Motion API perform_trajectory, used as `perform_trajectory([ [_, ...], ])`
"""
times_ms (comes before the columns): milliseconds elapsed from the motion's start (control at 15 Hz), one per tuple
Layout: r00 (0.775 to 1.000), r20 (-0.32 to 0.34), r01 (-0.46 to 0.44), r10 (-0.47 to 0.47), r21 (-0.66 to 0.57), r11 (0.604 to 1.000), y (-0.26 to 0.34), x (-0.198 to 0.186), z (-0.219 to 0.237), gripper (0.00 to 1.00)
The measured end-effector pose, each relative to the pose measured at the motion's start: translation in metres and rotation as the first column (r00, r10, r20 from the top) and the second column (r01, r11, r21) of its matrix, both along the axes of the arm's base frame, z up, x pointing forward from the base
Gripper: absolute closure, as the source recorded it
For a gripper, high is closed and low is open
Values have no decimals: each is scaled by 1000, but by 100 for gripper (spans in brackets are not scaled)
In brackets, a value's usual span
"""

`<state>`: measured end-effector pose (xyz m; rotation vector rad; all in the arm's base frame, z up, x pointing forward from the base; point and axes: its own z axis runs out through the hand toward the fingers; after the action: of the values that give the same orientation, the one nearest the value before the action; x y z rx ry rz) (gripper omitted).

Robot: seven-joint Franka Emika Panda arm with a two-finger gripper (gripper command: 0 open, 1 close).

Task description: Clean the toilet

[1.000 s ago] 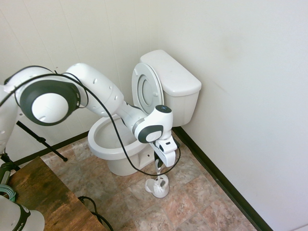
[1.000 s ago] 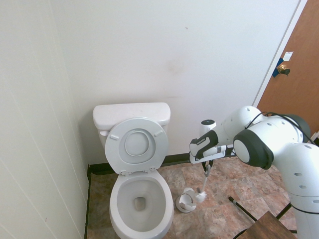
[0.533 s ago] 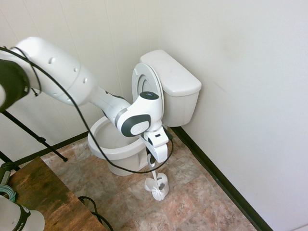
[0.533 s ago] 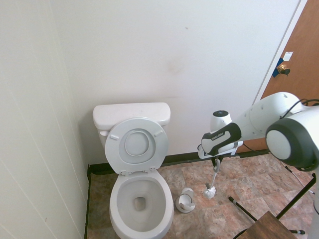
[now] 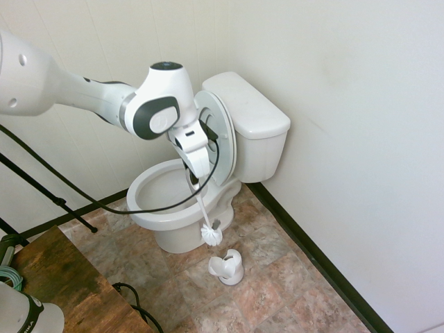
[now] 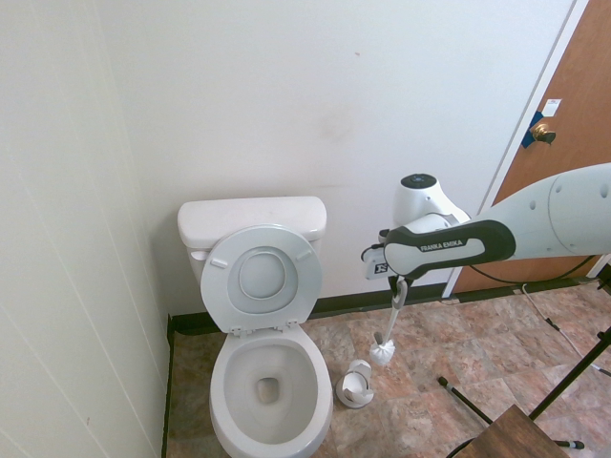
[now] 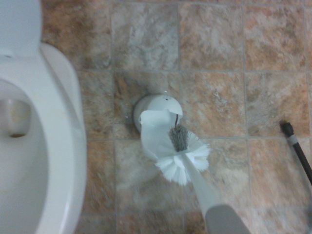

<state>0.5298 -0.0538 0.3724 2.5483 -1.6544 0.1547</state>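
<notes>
Below the end effector [image 6: 398, 282], clamped on the white plastic toilet brush [image 6: 384, 352], sits its white holder [image 6: 355, 385]; large white ceramic toilet [image 6: 270, 382] alongside, lid up, bowl unscrubbed.

— What is held by the pincer [image 5: 193, 176]?
— A white toilet brush [image 5: 210, 234] (bristles downward) is gripped by its handle, hung clear above the brush holder [image 5: 227, 267] on the tiled floor [image 5: 277, 277].
— And the toilet [image 5: 208, 173]?
— Its lid is raised.

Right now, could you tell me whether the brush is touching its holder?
Apart. The second exterior view shows the brush hanging from the pincer, with bare floor between its bristles and the holder.
</notes>
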Motion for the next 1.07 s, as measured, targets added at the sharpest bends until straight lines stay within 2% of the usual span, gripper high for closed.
perform_trajectory([
  [200,998,25,-58,58,-5,998,63,7,32,100],
  [467,992,49,-121,120,7,993,134,12,40,100],
  [867,980,117,-169,158,92,981,183,55,12,100],
  [1067,979,123,-176,161,122,977,198,77,-23,100],
])
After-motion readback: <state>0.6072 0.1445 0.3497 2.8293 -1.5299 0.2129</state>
